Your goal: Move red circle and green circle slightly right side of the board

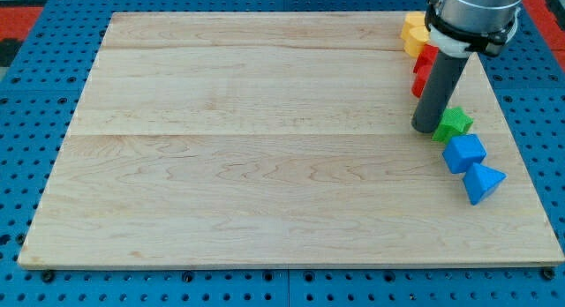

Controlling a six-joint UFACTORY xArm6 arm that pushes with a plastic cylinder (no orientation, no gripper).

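My tip [425, 129] rests on the board near the view's right edge, touching the left side of a green star-like block [455, 123]. Behind the rod, toward the view's top, two red blocks show only in part: one [425, 55] just below a yellow block [412, 32], the other [420, 79] at the rod's left side. Their shapes cannot be made out. No clearly round green block shows.
A blue cube [463, 153] and a blue triangle-like block [483, 182] lie below the green block along the board's right edge [521, 166]. The wooden board sits on a blue pegboard [26, 122]. The arm's grey body [472, 11] is at the top right.
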